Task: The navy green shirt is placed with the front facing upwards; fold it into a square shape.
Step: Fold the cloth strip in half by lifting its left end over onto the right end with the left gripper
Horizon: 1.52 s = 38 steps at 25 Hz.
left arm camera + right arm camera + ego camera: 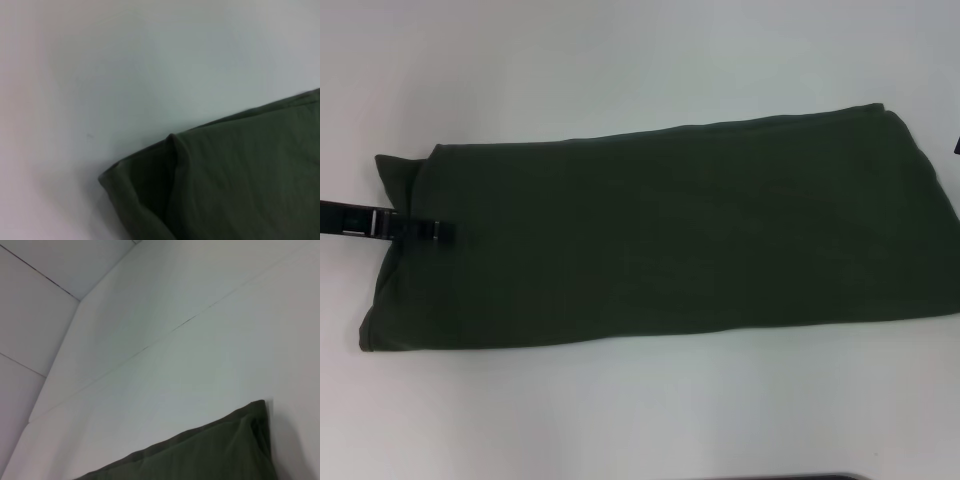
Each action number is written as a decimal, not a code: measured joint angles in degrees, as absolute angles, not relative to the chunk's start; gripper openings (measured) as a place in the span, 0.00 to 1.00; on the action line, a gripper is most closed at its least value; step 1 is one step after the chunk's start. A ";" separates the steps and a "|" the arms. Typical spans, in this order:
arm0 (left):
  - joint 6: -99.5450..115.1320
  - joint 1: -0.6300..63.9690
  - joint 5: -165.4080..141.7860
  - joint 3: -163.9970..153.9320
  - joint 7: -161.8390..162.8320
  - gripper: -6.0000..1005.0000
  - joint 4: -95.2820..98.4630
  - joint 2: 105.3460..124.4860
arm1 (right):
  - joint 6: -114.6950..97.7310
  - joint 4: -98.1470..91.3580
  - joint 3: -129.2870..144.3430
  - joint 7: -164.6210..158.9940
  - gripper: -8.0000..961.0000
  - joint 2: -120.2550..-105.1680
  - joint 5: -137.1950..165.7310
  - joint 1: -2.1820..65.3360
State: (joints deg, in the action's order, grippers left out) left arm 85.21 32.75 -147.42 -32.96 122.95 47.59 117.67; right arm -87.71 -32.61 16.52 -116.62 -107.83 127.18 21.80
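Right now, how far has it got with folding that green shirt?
The navy green shirt already lies as a long folded strip on the white table, sleeves tucked away. The left tool is at its left end; whether it grips cloth is unclear. Still left: folding the strip end over end into a square.

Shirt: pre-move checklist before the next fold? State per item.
1. Shirt folded into a long band across the table: ok.
2. Square shape reached: not ok, still much wider than deep.
3. Left gripper at the shirt's left end, over the cloth: ok.
4. Left gripper actually holding the cloth: cannot tell.
5. Right gripper at the right end: cannot tell; only a dark bit shows at the head view's right edge, and its wrist view shows just a shirt corner.
6. Left end flat: not ok, the corner is bunched and creased.
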 joint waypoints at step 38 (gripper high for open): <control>86.97 33.30 -146.13 -32.71 121.37 0.87 47.90 117.53 | -87.53 -32.51 16.67 -116.63 0.78 -107.83 127.10 21.95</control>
State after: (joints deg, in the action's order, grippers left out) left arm 86.97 33.30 -146.13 -32.71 121.37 47.90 117.53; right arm -87.53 -32.51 16.67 -116.63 -107.83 127.10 21.95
